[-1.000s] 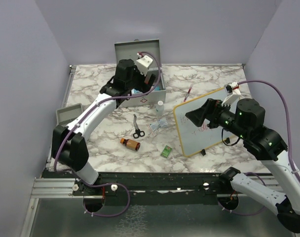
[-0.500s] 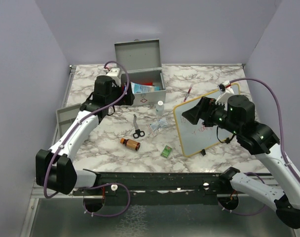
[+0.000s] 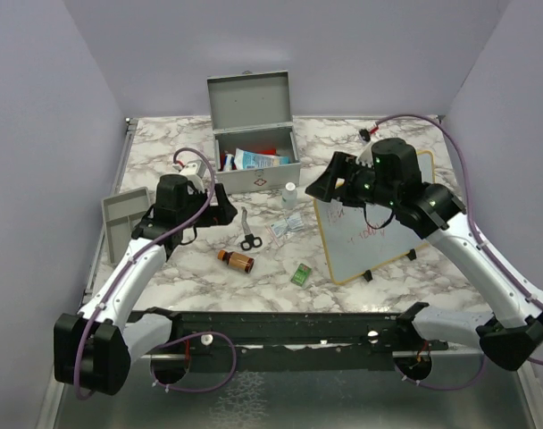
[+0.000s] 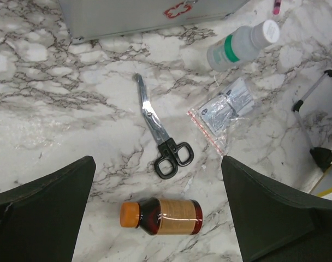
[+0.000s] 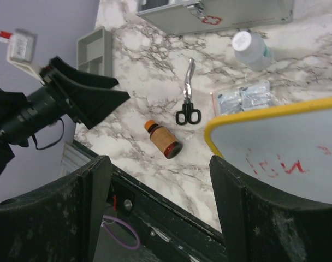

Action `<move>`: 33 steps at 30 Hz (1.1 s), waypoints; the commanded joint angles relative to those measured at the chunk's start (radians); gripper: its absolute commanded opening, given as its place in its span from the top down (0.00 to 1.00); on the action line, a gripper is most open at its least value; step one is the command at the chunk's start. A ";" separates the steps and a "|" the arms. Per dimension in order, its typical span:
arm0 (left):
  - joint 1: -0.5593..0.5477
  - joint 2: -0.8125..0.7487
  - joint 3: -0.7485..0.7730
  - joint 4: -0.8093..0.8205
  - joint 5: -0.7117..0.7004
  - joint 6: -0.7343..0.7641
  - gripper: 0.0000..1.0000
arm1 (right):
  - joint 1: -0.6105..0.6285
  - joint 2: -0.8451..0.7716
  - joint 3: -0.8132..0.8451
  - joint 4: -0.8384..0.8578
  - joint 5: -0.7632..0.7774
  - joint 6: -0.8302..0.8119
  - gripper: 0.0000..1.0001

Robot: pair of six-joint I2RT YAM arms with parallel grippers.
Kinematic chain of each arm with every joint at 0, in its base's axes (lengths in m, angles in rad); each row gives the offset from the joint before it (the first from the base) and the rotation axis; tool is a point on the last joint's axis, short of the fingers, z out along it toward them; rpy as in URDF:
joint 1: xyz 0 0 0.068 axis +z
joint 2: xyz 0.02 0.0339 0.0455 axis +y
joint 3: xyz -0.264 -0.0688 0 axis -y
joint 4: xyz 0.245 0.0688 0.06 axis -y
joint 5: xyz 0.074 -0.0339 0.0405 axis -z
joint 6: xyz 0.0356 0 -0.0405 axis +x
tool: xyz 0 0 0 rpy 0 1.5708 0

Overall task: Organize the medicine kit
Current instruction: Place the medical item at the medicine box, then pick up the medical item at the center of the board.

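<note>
Medicine kit sits at table's far edge, lid up, long axis along that edge, latch side facing near edge. L gripper & R gripper: jaws wide apart, both empty.

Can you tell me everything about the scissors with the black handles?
The scissors have two black loop handles and long silver blades that look like metal, shut together and slightly angled near the tip. They lie flat on the white marbled tabletop, tips pointing toward the grey metal box. A brown bottle with an orange cap lies near the handles, not touching. Only the tabletop touches them.
</note>
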 commanded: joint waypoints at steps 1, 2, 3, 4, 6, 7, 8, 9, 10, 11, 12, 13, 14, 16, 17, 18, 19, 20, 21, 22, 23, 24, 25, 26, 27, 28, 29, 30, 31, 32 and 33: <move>-0.022 -0.067 -0.025 -0.033 -0.134 0.063 0.01 | 0.036 0.067 0.106 0.043 -0.028 -0.036 0.23; -0.034 -0.071 -0.026 -0.048 -0.202 0.079 0.01 | 0.046 0.080 0.117 0.056 -0.027 -0.046 0.23; -0.044 -0.075 -0.028 -0.060 -0.249 0.092 0.01 | 0.054 0.093 0.126 0.068 -0.026 -0.054 0.23; -0.049 -0.084 -0.031 -0.068 -0.299 0.095 0.01 | 0.062 0.105 0.135 0.080 -0.027 -0.064 0.24; -0.054 -0.097 -0.033 -0.076 -0.335 0.067 0.01 | 0.078 0.139 0.162 0.090 -0.027 -0.090 0.24; -0.055 -0.100 -0.032 -0.079 -0.341 0.045 0.01 | 0.089 0.156 0.178 0.095 -0.023 -0.113 0.24; -0.055 -0.100 -0.031 -0.081 -0.340 0.030 0.01 | 0.100 0.176 0.195 0.097 -0.020 -0.140 0.25; -0.055 -0.102 -0.028 -0.085 -0.342 0.024 0.01 | 0.110 0.191 0.211 0.099 -0.016 -0.175 0.25; -0.056 -0.106 -0.026 -0.090 -0.350 0.022 0.01 | 0.119 0.206 0.224 0.110 -0.018 -0.226 0.25; -0.057 -0.115 -0.025 -0.094 -0.359 0.026 0.01 | 0.125 0.214 0.229 0.128 -0.024 -0.285 0.25; -0.059 -0.125 -0.025 -0.096 -0.369 0.041 0.01 | 0.128 0.220 0.229 0.147 -0.036 -0.366 0.25; -0.062 -0.137 -0.025 -0.096 -0.378 0.056 0.01 | 0.128 0.227 0.231 0.160 -0.044 -0.454 0.25; -0.063 -0.146 -0.022 -0.095 -0.391 0.064 0.01 | 0.128 0.236 0.239 0.156 -0.034 -0.534 0.24; -0.065 -0.150 -0.013 -0.096 -0.412 0.064 0.01 | 0.128 0.266 0.266 0.133 -0.013 -0.651 0.22; -0.065 -0.151 -0.011 -0.096 -0.422 0.064 0.01 | 0.128 0.284 0.281 0.115 -0.028 -0.731 0.22; -0.065 -0.153 -0.010 -0.097 -0.439 0.061 0.01 | 0.128 0.303 0.290 0.101 -0.052 -0.789 0.24; -0.065 -0.159 -0.012 -0.099 -0.456 0.061 0.01 | 0.128 0.322 0.292 0.087 -0.093 -0.835 0.25; -0.065 -0.165 -0.013 -0.099 -0.476 0.059 0.01 | 0.128 0.336 0.293 0.078 -0.130 -0.879 0.25; -0.065 -0.171 -0.016 -0.099 -0.493 0.056 0.01 | 0.128 0.350 0.289 0.073 -0.149 -0.907 0.25; -0.066 -0.179 -0.020 -0.099 -0.509 0.051 0.01 | 0.128 0.365 0.289 0.064 -0.159 -0.939 0.25; -0.066 -0.184 -0.023 -0.099 -0.516 0.049 0.01 | 0.128 0.384 0.294 0.047 -0.166 -0.969 0.26; -0.065 -0.190 -0.026 -0.102 -0.519 0.049 0.01 | 0.128 0.404 0.308 0.025 -0.181 -0.997 0.26; -0.065 -0.195 -0.028 -0.107 -0.527 0.049 0.01 | 0.130 0.425 0.325 0.005 -0.184 -1.017 0.26; -0.066 -0.200 -0.029 -0.113 -0.540 0.049 0.01 | 0.130 0.448 0.344 -0.015 -0.181 -1.026 0.28; -0.065 -0.204 -0.029 -0.122 -0.568 0.046 0.01 | 0.131 0.467 0.364 -0.032 -0.179 -1.038 0.29; -0.066 -0.207 -0.026 -0.133 -0.606 0.037 0.01 | 0.132 0.487 0.381 -0.053 -0.183 -1.058 0.30; -0.067 -0.209 -0.019 -0.151 -0.650 0.026 0.01 | 0.135 0.503 0.389 -0.064 -0.183 -1.078 0.30; -0.067 -0.212 -0.012 -0.170 -0.699 0.013 0.01 | 0.138 0.518 0.394 -0.073 -0.180 -1.103 0.31; -0.068 -0.216 -0.006 -0.184 -0.735 0.006 0.01 | 0.142 0.537 0.403 -0.094 -0.180 -1.131 0.31; -0.070 -0.221 -0.003 -0.192 -0.768 0.001 0.01 | 0.147 0.555 0.411 -0.105 -0.179 -1.159 0.31; -0.071 -0.226 -0.003 -0.196 -0.777 -0.003 0.01 | 0.151 0.577 0.422 -0.137 -0.176 -1.193 0.31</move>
